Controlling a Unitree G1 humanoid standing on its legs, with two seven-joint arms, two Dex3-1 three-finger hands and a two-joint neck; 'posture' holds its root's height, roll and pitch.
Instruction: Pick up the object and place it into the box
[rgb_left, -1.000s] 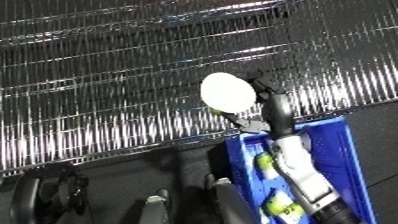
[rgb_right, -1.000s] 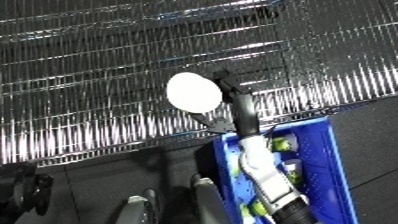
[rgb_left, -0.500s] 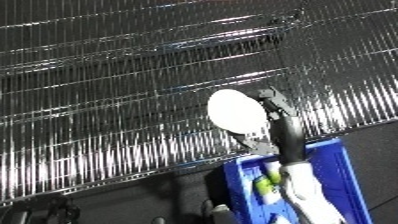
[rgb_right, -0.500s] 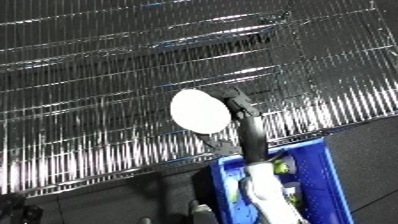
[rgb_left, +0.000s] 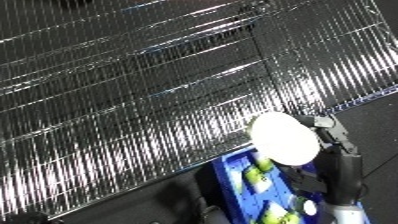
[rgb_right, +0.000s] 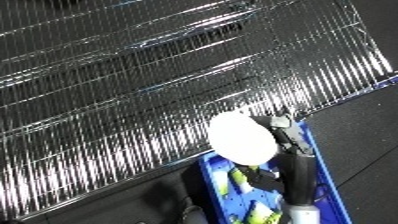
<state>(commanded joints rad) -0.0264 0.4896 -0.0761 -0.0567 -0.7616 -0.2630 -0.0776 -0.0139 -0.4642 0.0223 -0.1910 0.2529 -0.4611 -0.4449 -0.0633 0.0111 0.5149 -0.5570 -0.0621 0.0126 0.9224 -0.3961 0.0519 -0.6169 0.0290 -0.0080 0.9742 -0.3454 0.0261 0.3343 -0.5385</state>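
Right hand (rgb_left: 330, 134), fingers curled round the white round object (rgb_left: 283, 138), holds it raised over the far end of the blue bin (rgb_right: 322, 170), near the wire shelf (rgb_left: 160, 85); left hand unseen.

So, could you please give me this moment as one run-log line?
right hand: holding white round object | object: above blue bin, not released | bin: holds yellow-green items | left hand: not in view
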